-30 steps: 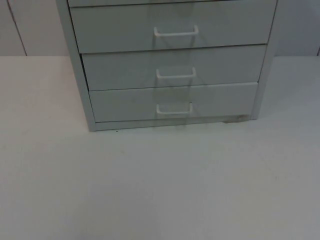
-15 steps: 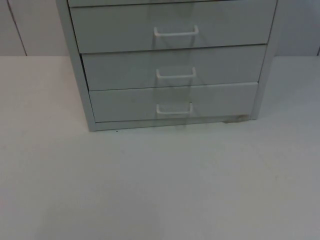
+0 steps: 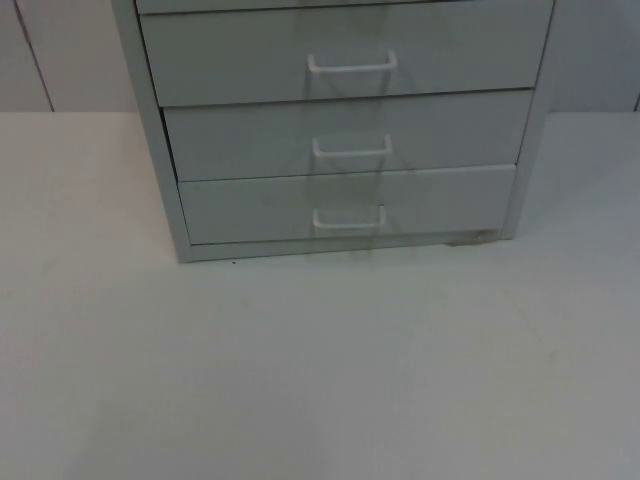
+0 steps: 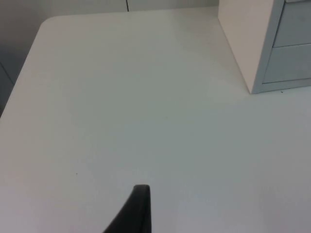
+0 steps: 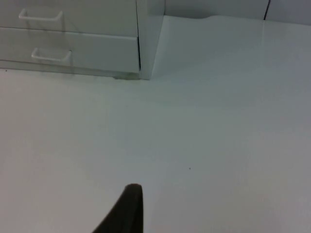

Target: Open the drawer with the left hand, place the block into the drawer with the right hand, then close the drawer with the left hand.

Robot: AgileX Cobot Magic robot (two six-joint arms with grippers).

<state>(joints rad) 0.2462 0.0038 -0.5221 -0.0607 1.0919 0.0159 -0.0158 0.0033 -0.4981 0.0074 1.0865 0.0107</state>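
Dim, even, cool light; soft shadow under drawer cabinet (image 3: 340, 130) on table (image 3: 320, 380); no glare; slight softness throughout.

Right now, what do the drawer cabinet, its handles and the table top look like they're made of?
The drawer cabinet looks like painted sheet metal or plastic: pale grey, matte, thin flat panels with crisp edges; I can't tell which. The handles look like white plastic or coated wire: slim, smooth bent bars. The table top looks like white laminate: smooth, even, faint sheen, with a rounded corner in the left wrist view.
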